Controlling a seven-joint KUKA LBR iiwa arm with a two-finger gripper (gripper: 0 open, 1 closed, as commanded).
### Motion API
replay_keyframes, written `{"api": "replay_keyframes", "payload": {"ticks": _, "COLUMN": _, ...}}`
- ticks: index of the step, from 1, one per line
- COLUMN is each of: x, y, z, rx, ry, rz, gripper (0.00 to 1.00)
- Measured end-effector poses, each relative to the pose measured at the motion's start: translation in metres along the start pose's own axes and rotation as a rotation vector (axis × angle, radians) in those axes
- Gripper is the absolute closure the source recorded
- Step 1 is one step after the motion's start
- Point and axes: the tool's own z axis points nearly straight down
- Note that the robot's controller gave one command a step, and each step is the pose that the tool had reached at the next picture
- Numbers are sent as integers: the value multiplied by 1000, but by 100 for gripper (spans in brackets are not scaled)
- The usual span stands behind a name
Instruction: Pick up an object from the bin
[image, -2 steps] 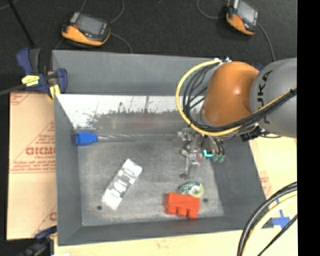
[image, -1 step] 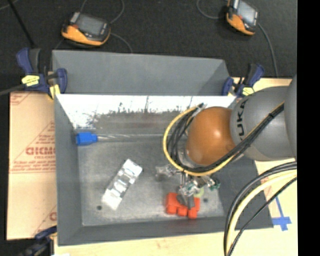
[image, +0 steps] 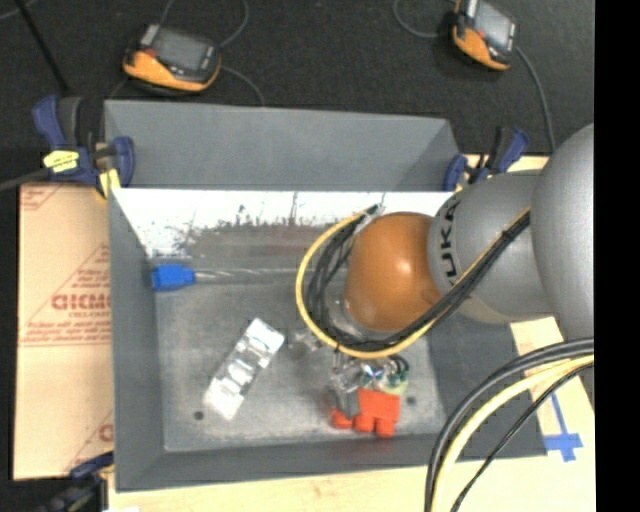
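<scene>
Camera view: prob. approach step, gripper low over orange block lower-right in bin, grip state can't tell; next needs clamp & lift.

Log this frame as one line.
gripper: down in grey bin, near-right | nearest: red-orange block, right beside it | hold: cannot tell | elsewhere: blue block far-left, clear packet centre-left

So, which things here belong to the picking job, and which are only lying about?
Job in hand:
gripper, low at the near right
orange-red block, right beside it, probably the one to pick
grey bin

Lying about:
clear packet, middle left of the floor
blue cap, far left corner
</scene>
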Motion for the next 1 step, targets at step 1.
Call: {"api": "replay_keyframes", "payload": {"ticks": 1, "x": -2, "y": -28, "z": -43, "rx": 1, "ry": -5, "rz": 386, "gripper": 0}}
